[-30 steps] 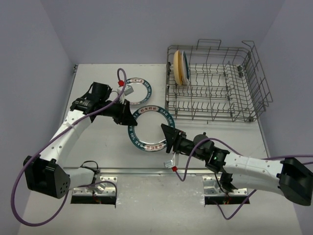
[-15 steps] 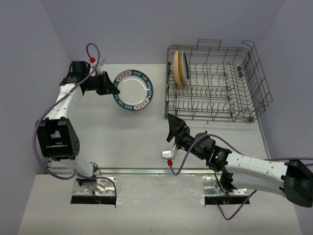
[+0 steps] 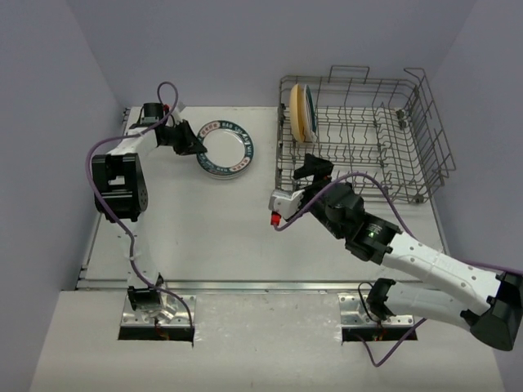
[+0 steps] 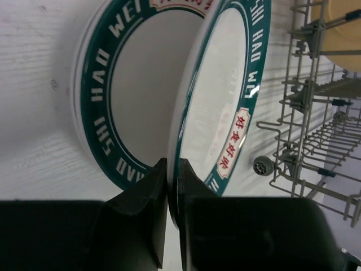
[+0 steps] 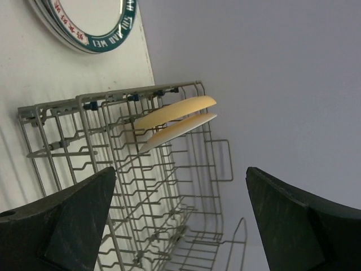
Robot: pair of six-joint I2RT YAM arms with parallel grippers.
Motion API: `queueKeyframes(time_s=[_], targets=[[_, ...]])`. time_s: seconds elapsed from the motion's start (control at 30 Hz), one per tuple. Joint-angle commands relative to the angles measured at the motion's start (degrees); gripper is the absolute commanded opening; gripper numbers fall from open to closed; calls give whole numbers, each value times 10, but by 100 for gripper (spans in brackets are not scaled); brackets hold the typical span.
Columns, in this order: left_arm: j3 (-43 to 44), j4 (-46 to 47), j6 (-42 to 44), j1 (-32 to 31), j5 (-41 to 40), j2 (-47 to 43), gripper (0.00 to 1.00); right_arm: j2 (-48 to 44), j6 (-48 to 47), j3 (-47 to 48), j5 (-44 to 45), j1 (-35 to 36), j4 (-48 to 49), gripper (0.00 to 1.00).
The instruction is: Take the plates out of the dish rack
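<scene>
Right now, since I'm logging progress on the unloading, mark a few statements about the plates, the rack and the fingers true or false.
1. The left fingers pinch the rim of a teal-banded plate. True.
2. The right fingers hold a plate. False: they are open and empty.
3. The dish rack is empty. False: a tan plate stands in its far left corner.
4. Another plate lies flat on the table under the held one. True.
</scene>
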Motion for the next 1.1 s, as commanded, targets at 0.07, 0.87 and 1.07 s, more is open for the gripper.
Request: queueKeyframes(time_s=[0.07,0.87,1.07], targets=[[61,18,-9,-2,-7,13,42,37,245,142,9,-38,-114,99],[-286,96,133,-88,-422,-468,100,403,648,519,-208,-350,-227,70],[-316,98,127,-93,-403,-520,100,500,629,594,-216,-367,-217,68]])
